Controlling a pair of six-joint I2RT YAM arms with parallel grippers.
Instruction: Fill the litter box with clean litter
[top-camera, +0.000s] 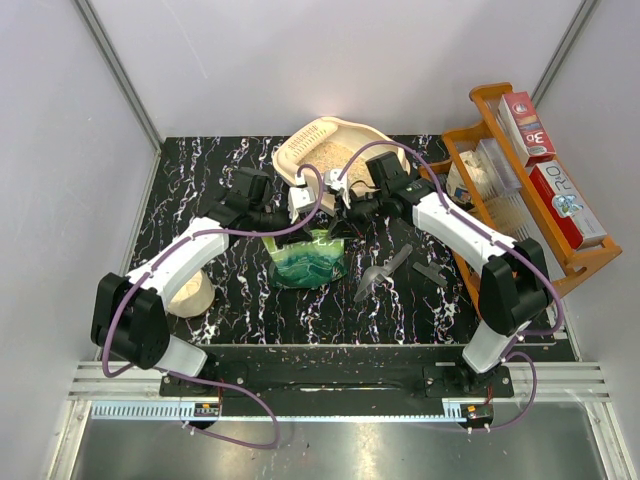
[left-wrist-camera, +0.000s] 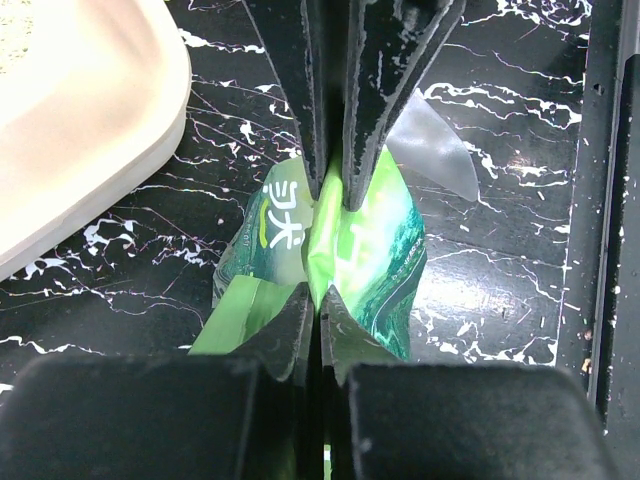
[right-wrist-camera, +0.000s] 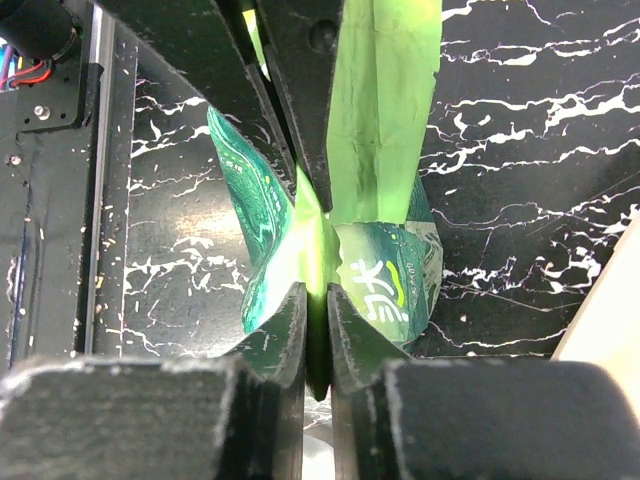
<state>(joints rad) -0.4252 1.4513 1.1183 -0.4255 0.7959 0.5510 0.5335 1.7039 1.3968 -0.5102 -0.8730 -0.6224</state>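
Between the two arms, the green bag (top-camera: 310, 262) stands mid-table with its base on the black marbled table (top-camera: 225, 300). Its crumpled top is pinched from both sides. The left gripper (left-wrist-camera: 320, 297) is clamped right down on a fold of the green film. The right gripper (right-wrist-camera: 316, 295), facing it, has its jaws nearly together on the same top edge.

Both holds are on thin, slippery film and not on the body of the bag, which is the main risk. A pull apart could slide the film out of one pair of jaws. It could also tear the bag unevenly, dumping granules on the table short of the tray. A grey scoop (top-camera: 378, 275) lies just right of the bag and could be knocked if the bag swings.

The litter box (top-camera: 352, 123) sits beyond the grippers at the far middle, apart from the bag. Clean litter (top-camera: 325, 155) already covers part of its floor. Any pour has to clear the thick near rim, and a sagging bag could catch on it.

From above, the arms and cables cover the bag's mouth and the near part of the tray. I cannot tell whether the bag is open, how full it is, or how deep the litter lies. The wrist views show only a corner of the tray.
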